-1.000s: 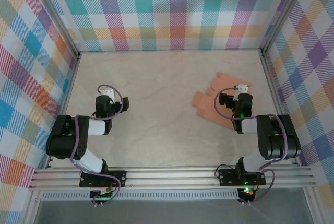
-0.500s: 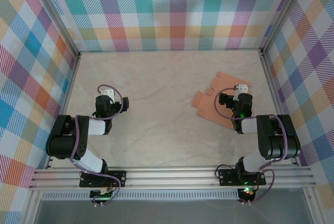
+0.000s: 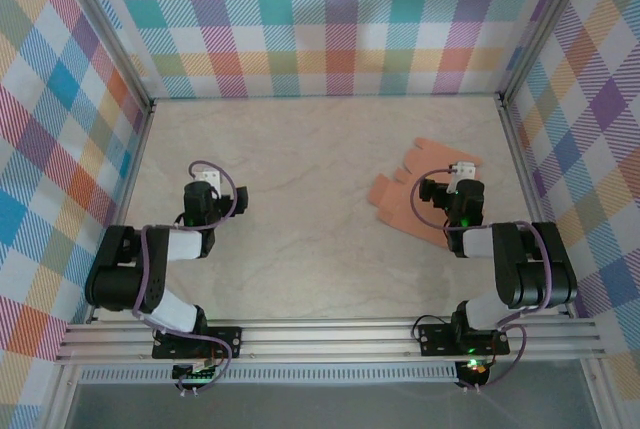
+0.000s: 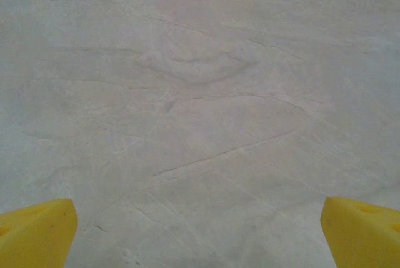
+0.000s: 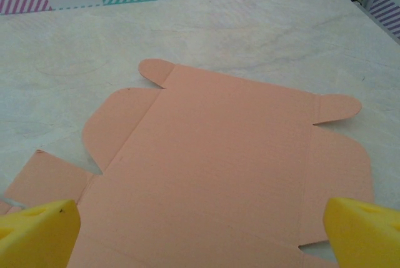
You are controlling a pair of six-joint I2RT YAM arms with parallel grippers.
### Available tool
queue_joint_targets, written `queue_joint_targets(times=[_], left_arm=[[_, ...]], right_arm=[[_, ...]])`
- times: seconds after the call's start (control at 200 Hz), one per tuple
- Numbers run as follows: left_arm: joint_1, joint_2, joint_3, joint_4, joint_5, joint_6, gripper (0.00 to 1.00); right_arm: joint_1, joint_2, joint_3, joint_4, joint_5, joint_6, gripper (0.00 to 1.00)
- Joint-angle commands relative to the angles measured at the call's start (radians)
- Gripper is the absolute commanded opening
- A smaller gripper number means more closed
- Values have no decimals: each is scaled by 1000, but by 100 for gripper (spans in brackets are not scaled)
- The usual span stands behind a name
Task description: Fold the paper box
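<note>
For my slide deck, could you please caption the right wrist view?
Open right gripper poised over the flat, unfolded paper box on the table.

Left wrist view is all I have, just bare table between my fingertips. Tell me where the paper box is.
Observer: The paper box lies on the right side of the table, under the right gripper.
Operator: Report its state.
Observer: It is an unfolded flat sheet, rounded flaps spread, none raised.
Operator: Give me the right jaws.
Observer: Wide open over the sheet, holding nothing.
</note>
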Motion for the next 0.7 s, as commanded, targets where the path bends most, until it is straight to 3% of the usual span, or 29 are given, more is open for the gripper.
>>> queue_joint_targets(times=[0.0,0.19,0.415,0.695], left_arm=[[-67,-133,98,-196,-42,53,100],[-218,-185,228,-415,-87,-74,100],[-367,-64,400,-544,0,-342,100],[-501,210,716,-729,172,-569,98]], right_arm=[[8,-90,-23,3,-12,0,100],[6,-318,75,-423,0,134,100],[1,-444,241,-885,-125,353,100],[3,-563,248,-1067,-392,436,100]])
